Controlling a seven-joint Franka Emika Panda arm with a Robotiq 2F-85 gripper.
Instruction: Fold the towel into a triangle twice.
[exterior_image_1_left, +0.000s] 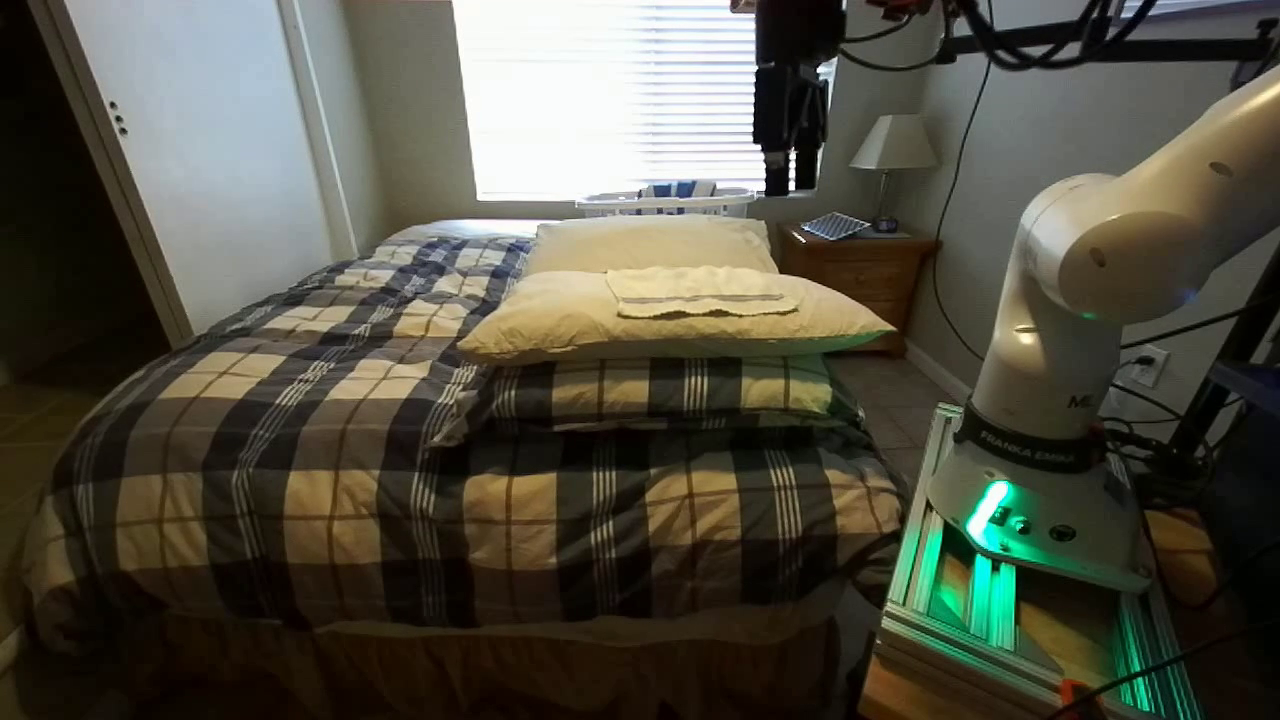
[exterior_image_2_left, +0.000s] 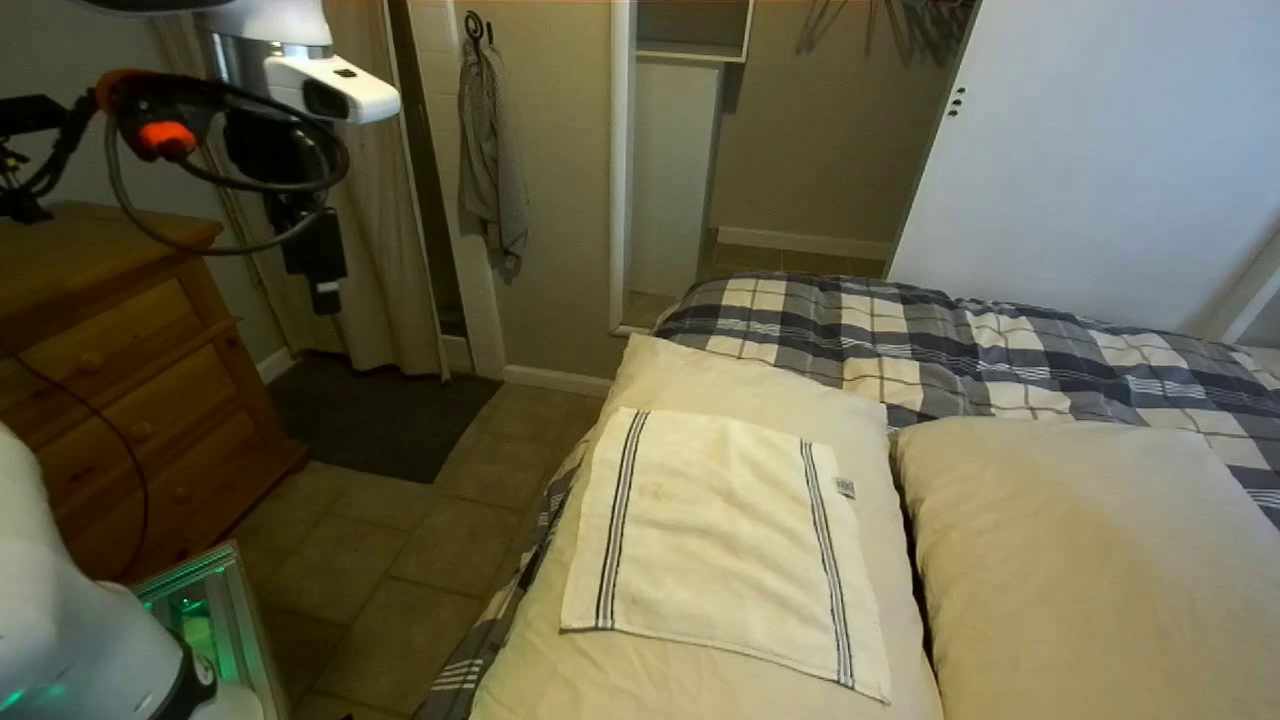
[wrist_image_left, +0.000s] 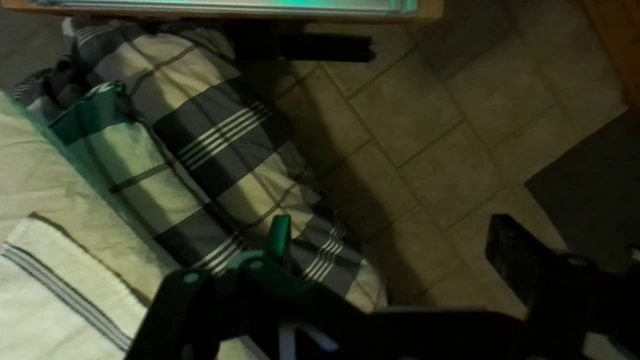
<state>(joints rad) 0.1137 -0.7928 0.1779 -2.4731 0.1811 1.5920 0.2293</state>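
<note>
The towel (exterior_image_2_left: 725, 545) lies flat and spread out on the front pillow. It is pale cream with dark stripes near two opposite edges and a small tag at one edge. It also shows in an exterior view (exterior_image_1_left: 700, 292) at a low angle. In the wrist view part of the towel (wrist_image_left: 75, 280) shows at the lower left; the rest is cut off. My gripper (wrist_image_left: 390, 230) is open and empty, fingers wide apart, pointing down. It hangs in the air, higher than the towel and off to its side, in both exterior views (exterior_image_1_left: 790, 182) (exterior_image_2_left: 327, 295).
The cream pillow (exterior_image_2_left: 530, 690) under the towel rests on a plaid pillow (exterior_image_1_left: 650, 388). A second cream pillow (exterior_image_2_left: 1090, 560) lies beside it. The plaid bedspread (exterior_image_1_left: 330, 480) covers the bed. A nightstand (exterior_image_1_left: 860, 265) with a lamp (exterior_image_1_left: 893, 145) and a wooden dresser (exterior_image_2_left: 120, 370) stand nearby.
</note>
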